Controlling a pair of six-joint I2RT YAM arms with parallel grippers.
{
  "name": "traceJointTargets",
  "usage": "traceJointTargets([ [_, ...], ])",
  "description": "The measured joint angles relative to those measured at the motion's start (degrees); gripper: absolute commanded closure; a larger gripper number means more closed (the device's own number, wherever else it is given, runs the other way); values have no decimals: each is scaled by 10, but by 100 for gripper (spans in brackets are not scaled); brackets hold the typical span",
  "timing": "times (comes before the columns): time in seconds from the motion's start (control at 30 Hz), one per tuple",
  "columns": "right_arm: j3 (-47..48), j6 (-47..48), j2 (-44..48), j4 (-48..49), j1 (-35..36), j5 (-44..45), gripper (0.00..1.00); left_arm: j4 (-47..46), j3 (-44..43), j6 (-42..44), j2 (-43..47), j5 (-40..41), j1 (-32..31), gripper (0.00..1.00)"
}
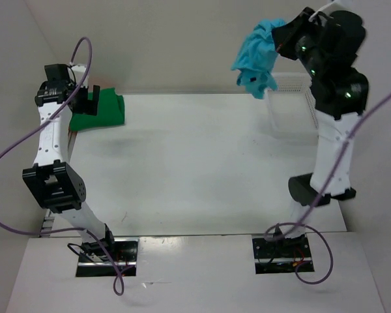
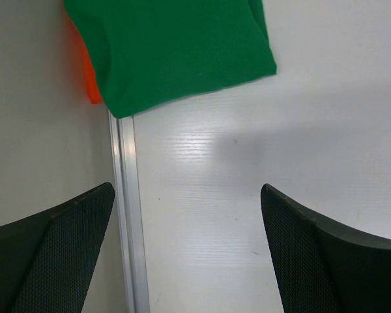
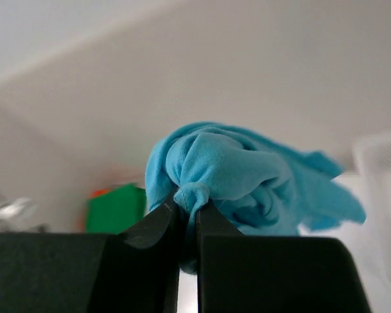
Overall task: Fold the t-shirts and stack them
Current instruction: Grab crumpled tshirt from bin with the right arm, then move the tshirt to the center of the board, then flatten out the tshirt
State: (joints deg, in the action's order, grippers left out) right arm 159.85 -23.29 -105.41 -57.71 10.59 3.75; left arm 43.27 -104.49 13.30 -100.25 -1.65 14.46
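A crumpled turquoise t-shirt (image 1: pixel 257 55) hangs in the air at the back right, above the basket. My right gripper (image 1: pixel 281 40) is shut on a bunched fold of it; the right wrist view shows the turquoise t-shirt (image 3: pixel 241 179) pinched between the fingertips (image 3: pixel 164 218). A folded green t-shirt (image 1: pixel 101 111) lies at the back left of the table, over an orange t-shirt (image 2: pixel 90 72) of which only an edge shows. My left gripper (image 1: pixel 85 104) hovers open near the green t-shirt (image 2: pixel 176 49), nothing between its fingers (image 2: pixel 306 254).
A white mesh basket (image 1: pixel 293 104) stands at the back right of the table, under the hanging shirt. A metal rail (image 2: pixel 125 215) runs along the table's left edge, by a grey wall. Cables loop around both arms.
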Motion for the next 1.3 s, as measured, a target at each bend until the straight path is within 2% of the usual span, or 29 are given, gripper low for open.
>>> traceJointTargets([
  [0.1,-17,14,75,42,29,-73,99,0,14,0,25,-10,0,1],
  [0.17,-40,17,109,66,42,-107,94,0,23,0,37,-16,0,1],
  [0.23,-71,16,115,82,46,-129,72,0,31,0,45,-19,0,1],
  [0.27,-95,14,111,87,46,-136,52,0,36,0,49,-20,0,1],
  [0.3,-118,11,99,88,46,-138,35,1,38,0,51,-21,0,1],
  [0.33,-139,10,77,89,46,-139,9,0,40,0,53,-22,0,1],
  [0.4,-171,15,22,90,46,-143,0,1,45,0,59,-27,0,1],
  [0.53,-244,29,-117,78,50,-135,0,10,49,5,70,-44,-3,1],
  [0.6,-336,39,-133,68,57,-121,0,17,63,21,82,-63,-10,1],
  [0.67,-445,49,-109,58,71,-112,0,32,93,46,102,-81,-37,1],
  [0.73,-572,52,-50,78,86,-105,0,41,142,71,128,-87,-98,1],
  [0.83,-736,49,66,99,102,-103,0,38,273,127,180,-99,-245,1],
  [0.93,-837,37,147,125,100,-98,0,72,389,175,234,-113,-358,1],
  [1.07,-873,9,128,168,99,-73,0,99,465,198,269,-93,-441,1],
  [1.2,-942,-33,107,198,98,-48,0,71,508,191,246,-47,-569,1],
  [1.3,-989,-63,105,199,98,-40,0,39,533,181,214,-11,-629,1],
])
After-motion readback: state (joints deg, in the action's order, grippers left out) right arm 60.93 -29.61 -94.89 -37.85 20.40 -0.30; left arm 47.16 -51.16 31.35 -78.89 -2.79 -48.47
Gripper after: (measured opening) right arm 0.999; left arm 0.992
